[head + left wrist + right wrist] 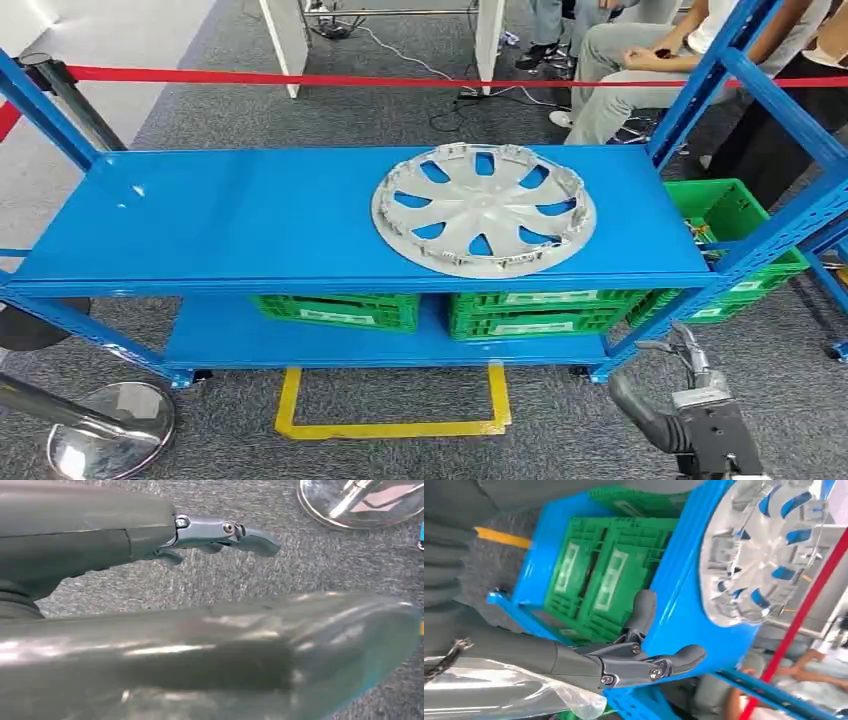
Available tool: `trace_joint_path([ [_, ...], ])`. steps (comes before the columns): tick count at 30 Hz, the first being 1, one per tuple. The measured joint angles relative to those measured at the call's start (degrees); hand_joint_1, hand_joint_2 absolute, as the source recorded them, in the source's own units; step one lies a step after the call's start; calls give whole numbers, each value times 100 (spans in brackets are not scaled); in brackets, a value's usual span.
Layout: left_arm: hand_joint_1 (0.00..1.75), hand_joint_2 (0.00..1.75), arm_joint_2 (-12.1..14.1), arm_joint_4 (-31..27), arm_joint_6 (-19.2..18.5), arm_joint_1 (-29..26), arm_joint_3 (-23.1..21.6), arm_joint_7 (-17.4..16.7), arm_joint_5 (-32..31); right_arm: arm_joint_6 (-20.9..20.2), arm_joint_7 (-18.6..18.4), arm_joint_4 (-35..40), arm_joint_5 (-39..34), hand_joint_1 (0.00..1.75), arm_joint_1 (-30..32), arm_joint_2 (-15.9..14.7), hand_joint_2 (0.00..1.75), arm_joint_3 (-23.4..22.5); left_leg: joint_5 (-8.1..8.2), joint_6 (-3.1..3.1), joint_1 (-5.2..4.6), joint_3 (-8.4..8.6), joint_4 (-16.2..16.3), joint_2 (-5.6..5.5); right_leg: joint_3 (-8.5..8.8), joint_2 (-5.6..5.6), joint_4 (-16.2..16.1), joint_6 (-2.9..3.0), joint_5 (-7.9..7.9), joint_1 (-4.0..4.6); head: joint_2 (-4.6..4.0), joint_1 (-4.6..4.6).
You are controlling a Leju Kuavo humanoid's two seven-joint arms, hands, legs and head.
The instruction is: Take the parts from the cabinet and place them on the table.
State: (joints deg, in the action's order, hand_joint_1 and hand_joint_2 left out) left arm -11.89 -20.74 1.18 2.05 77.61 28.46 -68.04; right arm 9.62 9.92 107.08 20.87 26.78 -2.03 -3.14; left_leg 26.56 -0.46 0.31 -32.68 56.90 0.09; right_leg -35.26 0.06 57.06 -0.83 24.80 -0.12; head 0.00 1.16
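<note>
While both hands' fingers (684, 656) spread empty, hubcap (484, 208) flat, inner side up.

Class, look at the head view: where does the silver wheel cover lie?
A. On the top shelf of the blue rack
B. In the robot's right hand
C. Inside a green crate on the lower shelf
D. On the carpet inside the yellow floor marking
A: the wheel cover lies flat on the top shelf of the blue rack, above the green crates, untouched by either hand.
</note>
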Motion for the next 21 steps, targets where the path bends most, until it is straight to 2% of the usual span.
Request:
trace_joint_path([
  [6, 0, 0, -48, -81, 33, -2, 0, 35, -18, 149, 0, 81, 109, 0, 32, -156, 175, 232, 0, 0, 1, 0, 0, 0, -1, 0, 0, 0, 0, 2, 0, -4],
  [9, 0, 0, -44, -77, 149, 0, -2, 149, -29, 470, -20, 105, 357, 0, 32, -270, 175, 374, -1, -1, 1, 0, 0, 0, -1, 0, 0, 0, 0, 3, 0, 0],
  [15, 0, 0, -27, -42, 199, 16, -2, 505, 76, 1350, -216, 236, 1463, 0, 28, -573, 175, 808, -1, -1, 1, 0, 0, 0, 0, 0, 0, 0, 0, 2, 0, -2],
  [21, 0, 0, 65, 124, 190, 36, -2, 531, 103, 1744, -472, 242, 1879, 0, -12, -886, 175, 1225, -1, 0, 0, 0, 0, 0, 0, 0, 0, 0, 0, 1, 0, 0],
])
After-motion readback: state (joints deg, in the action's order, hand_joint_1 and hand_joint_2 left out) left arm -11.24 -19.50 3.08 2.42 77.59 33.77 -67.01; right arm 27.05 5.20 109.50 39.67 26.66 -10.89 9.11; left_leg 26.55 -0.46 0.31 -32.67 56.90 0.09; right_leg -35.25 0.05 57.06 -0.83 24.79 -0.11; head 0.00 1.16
